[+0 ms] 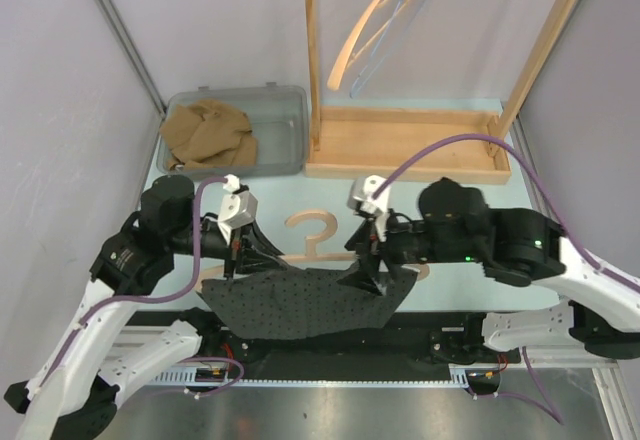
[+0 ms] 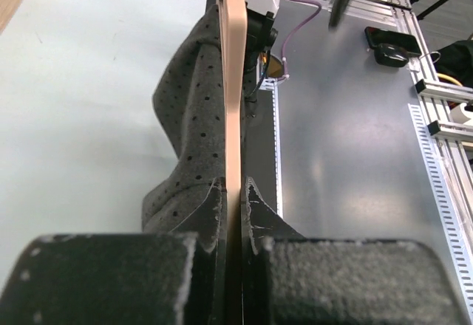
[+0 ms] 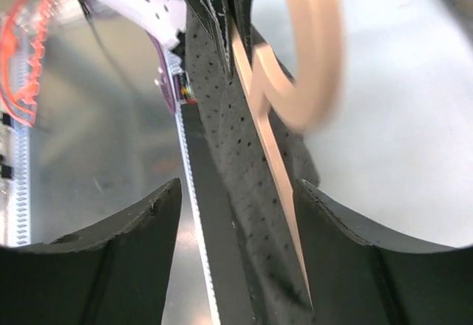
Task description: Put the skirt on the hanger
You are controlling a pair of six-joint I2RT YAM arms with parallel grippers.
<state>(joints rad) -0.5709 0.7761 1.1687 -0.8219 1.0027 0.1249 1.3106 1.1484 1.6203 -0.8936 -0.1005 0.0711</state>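
Your left claw (image 2: 235, 189) is clenched on the hanger (image 2: 233, 81), with the skirt (image 2: 194, 118) lying against it. Your right claw (image 3: 236, 189), released, straddles both.

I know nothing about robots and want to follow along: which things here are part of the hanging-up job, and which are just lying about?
In the job: skirt; hanger; left end effector, clamped on the hanger; right end effector, open around the skirt.

Lying about: bin; tan cloth inside it; rack; spare hangers hanging on it.
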